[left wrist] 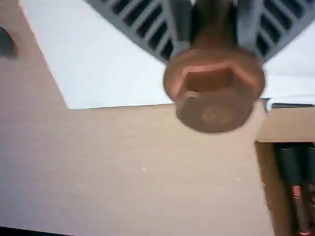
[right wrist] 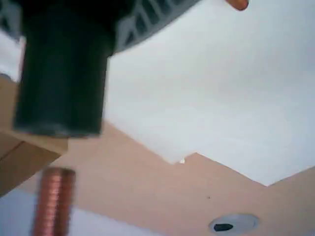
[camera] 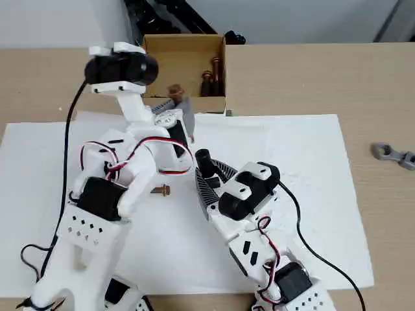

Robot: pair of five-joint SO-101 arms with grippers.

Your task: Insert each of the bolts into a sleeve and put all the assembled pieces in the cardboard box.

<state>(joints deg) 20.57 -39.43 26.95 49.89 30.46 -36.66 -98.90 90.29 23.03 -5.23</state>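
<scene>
My left gripper (camera: 176, 98) hangs just in front of the cardboard box (camera: 153, 59), shut on a copper bolt (camera: 174, 90). The left wrist view shows that bolt's hexagonal head (left wrist: 214, 91) sticking out between the grey fingers (left wrist: 147, 29). My right gripper (camera: 207, 170) sits over the middle of the white sheet (camera: 311, 181), shut on a black sleeve (camera: 204, 159); in its wrist view the sleeve (right wrist: 61, 73) stands out from the jaws, with the other arm's bolt (right wrist: 53, 201) beyond it. A loose bolt (camera: 161, 190) lies on the sheet beside the left arm. Assembled pieces (camera: 211, 74) stand in the box.
A metal wrench (camera: 392, 154) lies on the bare table at the far right. A round cable hole (right wrist: 234, 223) is set in the tabletop. The box's front wall (left wrist: 288, 123) is close to the held bolt. The sheet's far right part is open.
</scene>
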